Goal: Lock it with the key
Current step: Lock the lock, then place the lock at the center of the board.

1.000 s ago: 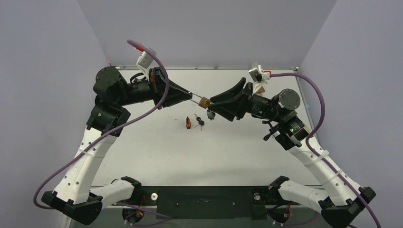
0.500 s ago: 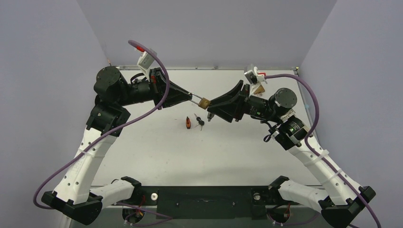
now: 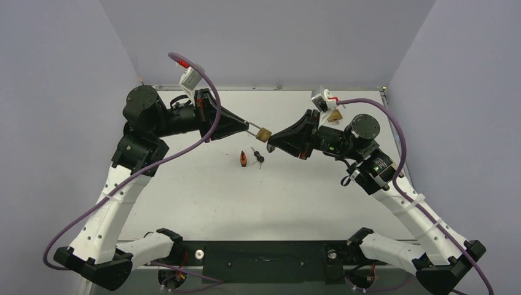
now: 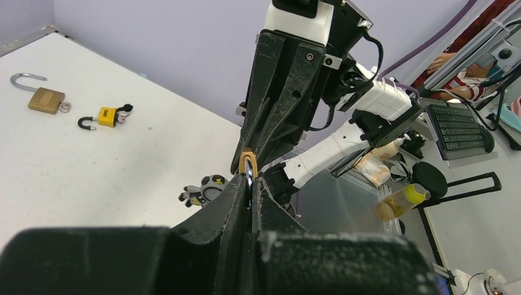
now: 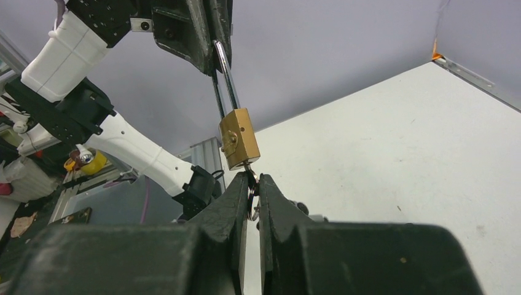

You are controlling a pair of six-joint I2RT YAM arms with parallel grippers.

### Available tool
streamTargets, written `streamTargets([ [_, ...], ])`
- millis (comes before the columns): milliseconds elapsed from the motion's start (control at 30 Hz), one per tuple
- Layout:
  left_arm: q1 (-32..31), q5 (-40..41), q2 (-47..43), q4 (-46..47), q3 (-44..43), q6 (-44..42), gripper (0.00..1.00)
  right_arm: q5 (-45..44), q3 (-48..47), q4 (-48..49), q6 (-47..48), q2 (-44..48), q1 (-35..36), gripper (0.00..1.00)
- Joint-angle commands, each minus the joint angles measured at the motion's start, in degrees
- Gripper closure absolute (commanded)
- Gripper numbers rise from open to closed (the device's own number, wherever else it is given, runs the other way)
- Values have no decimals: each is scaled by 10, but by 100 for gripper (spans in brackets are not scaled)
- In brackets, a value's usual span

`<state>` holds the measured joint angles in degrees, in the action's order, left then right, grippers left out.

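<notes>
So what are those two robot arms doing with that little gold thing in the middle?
They are working on a brass padlock held up above the table. The left gripper pinches its metal loop. The right gripper pinches a key that sticks into the bottom of the padlock. Whether the key has been turned cannot be told. A few spare keys lie on the table below.
</notes>
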<state>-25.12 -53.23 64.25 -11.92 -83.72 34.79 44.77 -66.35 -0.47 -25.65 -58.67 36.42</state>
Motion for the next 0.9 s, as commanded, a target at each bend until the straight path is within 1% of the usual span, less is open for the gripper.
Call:
streamTargets([
  [0,5,20,-3,-8,-50,-35,100,-14,-2,-15,29,17,-8,100],
  [333,17,26,8,-31,-77,-51,100,-32,75,-23,31,63,-38,100],
  [400,17,41,7,-41,-67,-55,100,-49,86,-41,31,68,-45,100],
  [467,13,72,6,-61,-49,-64,100,-96,92,-62,33,67,-46,100],
  [500,3,104,5,-70,-40,-74,100,-111,95,-67,29,61,-46,100],
  [533,-4,127,5,-90,-21,-80,100,-144,99,-77,25,56,-46,100],
  [567,-25,182,5,-101,-12,-94,100,-165,101,-80,13,47,-46,100],
  [600,-41,214,5,-121,7,-102,100,-201,107,-85,7,43,-45,100],
  [633,-75,296,8,-132,16,-116,100,-216,109,-89,0,31,-46,100],
  [667,-93,341,11,-151,33,-121,100,-249,109,-97,-4,25,-44,100],
  [700,-121,425,17,-159,42,-120,100,-265,109,-102,-12,10,-42,100],
  [733,-132,455,22,-169,62,-115,100,-294,107,-110,-19,1,-37,100],
  [767,-150,504,29,-169,74,-102,100,-307,105,-113,-23,-15,-33,100],
  [833,-172,574,34,-150,118,-79,100,-353,106,-118,-33,-40,-18,100],
  [867,-177,592,36,-144,150,-70,100,-379,106,-117,-41,-57,-8,100],
])
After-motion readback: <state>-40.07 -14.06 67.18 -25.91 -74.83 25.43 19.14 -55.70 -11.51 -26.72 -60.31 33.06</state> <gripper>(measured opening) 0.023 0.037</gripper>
